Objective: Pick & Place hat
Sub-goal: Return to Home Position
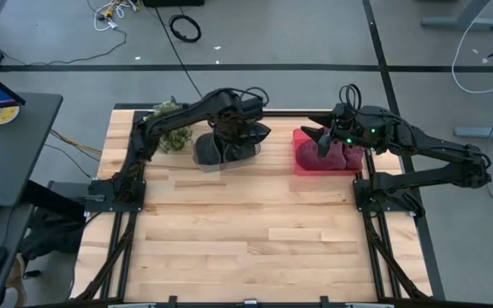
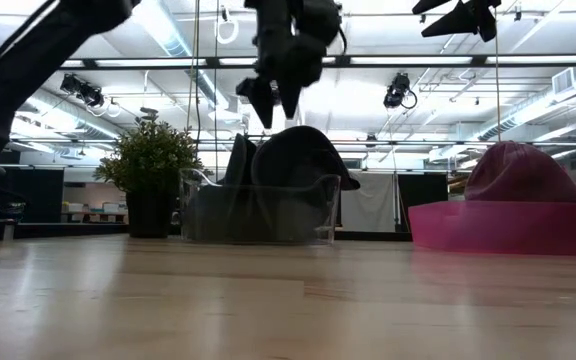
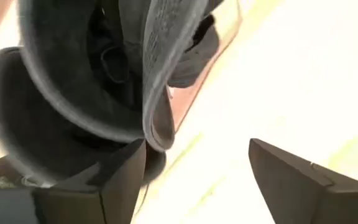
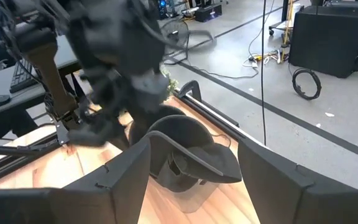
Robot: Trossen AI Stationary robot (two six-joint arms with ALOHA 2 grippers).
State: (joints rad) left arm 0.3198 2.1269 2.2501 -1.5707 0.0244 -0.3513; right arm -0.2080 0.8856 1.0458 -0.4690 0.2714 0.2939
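Over the clear bin the left gripper hung wide, caps directly beneath; right gripper gaped over pink bin.

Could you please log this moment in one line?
left arm: jaws open over transparent bin; black caps: in bin; right arm: jaws open over pink bin

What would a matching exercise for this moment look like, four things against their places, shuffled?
1. black caps
2. maroon cap
3. potted plant
4. left claw

A. in the pink bin
B. hovering open above the transparent bin
C. inside the transparent bin
D. standing beside the transparent bin

Pairs: 1-C, 2-A, 3-D, 4-B.
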